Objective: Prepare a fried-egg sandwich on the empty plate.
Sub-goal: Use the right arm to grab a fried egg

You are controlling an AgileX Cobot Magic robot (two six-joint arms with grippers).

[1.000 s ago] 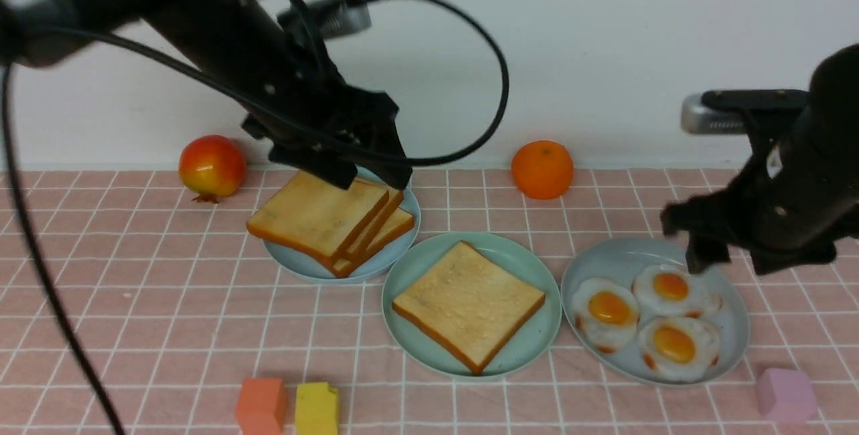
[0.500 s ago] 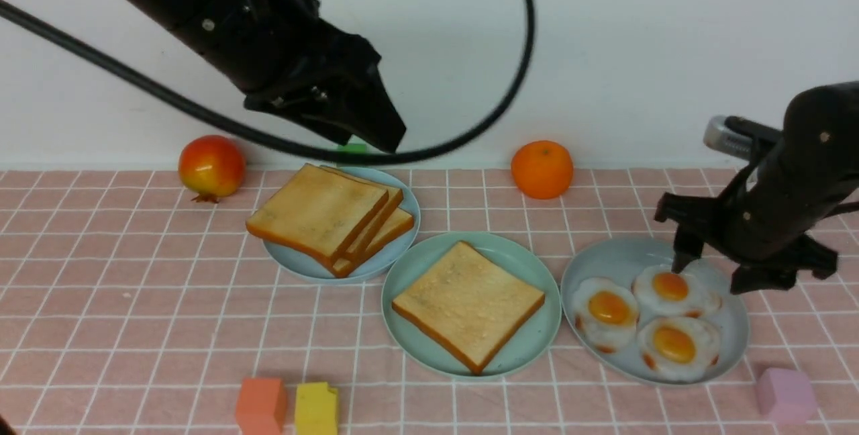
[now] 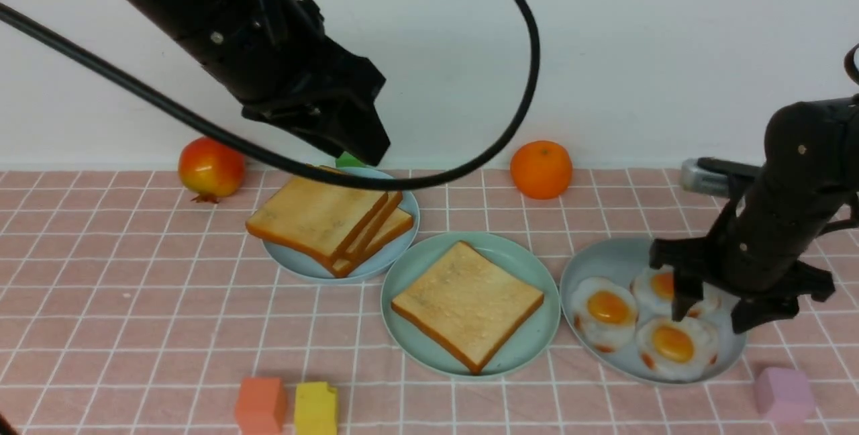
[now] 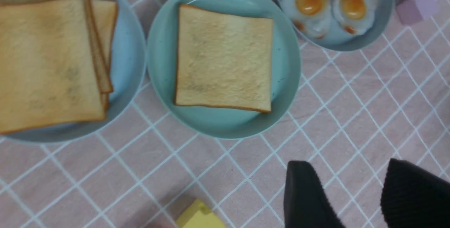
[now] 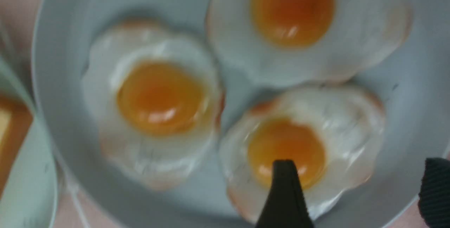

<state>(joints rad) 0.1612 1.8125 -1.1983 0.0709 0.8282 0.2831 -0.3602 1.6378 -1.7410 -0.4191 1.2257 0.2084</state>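
Observation:
The mint-green plate point(image 3: 530, 348) sits at the centre and holds one toast slice point(image 3: 468, 303); both show in the left wrist view, plate point(image 4: 165, 80) and slice point(image 4: 223, 57). Three fried eggs point(image 3: 607, 309) lie on the grey-blue plate point(image 3: 604, 260) to its right. My right gripper point(image 3: 711, 321) is open and empty, low over the eggs. In the right wrist view the gripper point(image 5: 358, 171) has one finger over the yolk of an egg point(image 5: 348, 129). My left gripper point(image 3: 362, 150) is open and empty, raised above the toast stack point(image 3: 322, 217); it also shows in its wrist view point(image 4: 348, 171).
The pale-blue plate point(image 3: 396, 254) holds the toast stack at the back left. A red fruit point(image 3: 211, 168) and an orange point(image 3: 541, 168) stand by the wall. Orange point(image 3: 260, 405), yellow point(image 3: 316, 408) and lilac point(image 3: 784, 395) blocks lie along the front edge.
My right gripper has come down and nearer the front, from beside the egg plate to low over the eggs. My left gripper has lifted off the toast stack.

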